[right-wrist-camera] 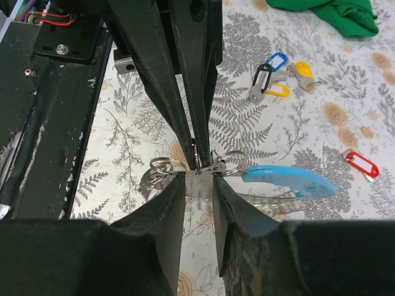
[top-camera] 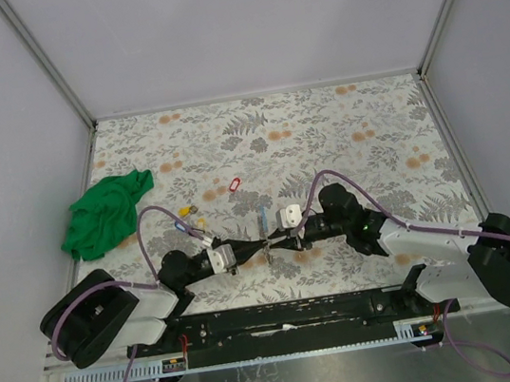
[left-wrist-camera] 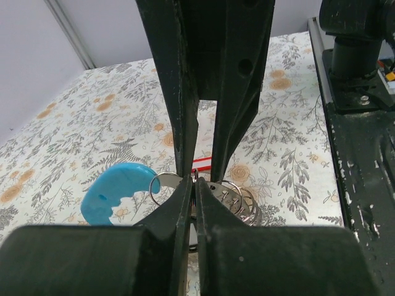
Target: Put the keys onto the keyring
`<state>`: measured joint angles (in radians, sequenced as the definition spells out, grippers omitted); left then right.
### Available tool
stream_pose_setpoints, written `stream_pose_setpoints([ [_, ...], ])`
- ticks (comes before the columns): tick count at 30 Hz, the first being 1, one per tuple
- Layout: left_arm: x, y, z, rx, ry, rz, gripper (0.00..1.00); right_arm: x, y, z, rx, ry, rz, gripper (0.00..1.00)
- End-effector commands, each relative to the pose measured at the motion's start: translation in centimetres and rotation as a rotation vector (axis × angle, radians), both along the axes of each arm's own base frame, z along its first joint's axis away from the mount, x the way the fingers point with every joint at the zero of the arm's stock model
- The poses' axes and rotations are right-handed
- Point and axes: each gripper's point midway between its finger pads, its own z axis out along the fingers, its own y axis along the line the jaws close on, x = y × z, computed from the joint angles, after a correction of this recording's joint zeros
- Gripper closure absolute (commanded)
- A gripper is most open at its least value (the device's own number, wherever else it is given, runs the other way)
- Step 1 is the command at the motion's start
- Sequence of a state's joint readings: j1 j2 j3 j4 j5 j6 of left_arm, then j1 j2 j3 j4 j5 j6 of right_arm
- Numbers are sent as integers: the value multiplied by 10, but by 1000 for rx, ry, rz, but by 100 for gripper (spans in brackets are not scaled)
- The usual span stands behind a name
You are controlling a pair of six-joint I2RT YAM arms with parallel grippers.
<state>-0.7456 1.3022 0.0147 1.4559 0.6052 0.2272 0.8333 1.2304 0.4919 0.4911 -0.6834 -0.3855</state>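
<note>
- Over the bench, left pincer clenched on keyring; right pincer straddles its coils, grip unclear.
- Keys lie loose beyond.
- Risk: opposed pulling could twist keyring free.

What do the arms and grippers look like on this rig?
The left arm and right arm are black with white link covers, round black bases and looping purple cables. A green light glows on the right arm. The left gripper and right gripper each have two long, tapered black fingers, scuffed.
</note>
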Motion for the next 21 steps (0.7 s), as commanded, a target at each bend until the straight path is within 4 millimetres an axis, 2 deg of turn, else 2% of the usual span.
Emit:
stream_pose_setpoints([
  [1, 2, -2, 48, -145, -74, -10, 100, 4, 13, 53, 109, -148, 15, 68],
  [6, 8, 3, 59, -173, -73, 7, 100, 10, 4, 59, 88, -163, -13, 68],
  [12, 4, 1, 62, -171, -81, -33, 100, 12, 3, 71, 96, -170, -9, 68],
  [21, 3, 2, 69, -183, -105, -35, 100, 12, 3, 68, 55, -158, 10, 71],
])
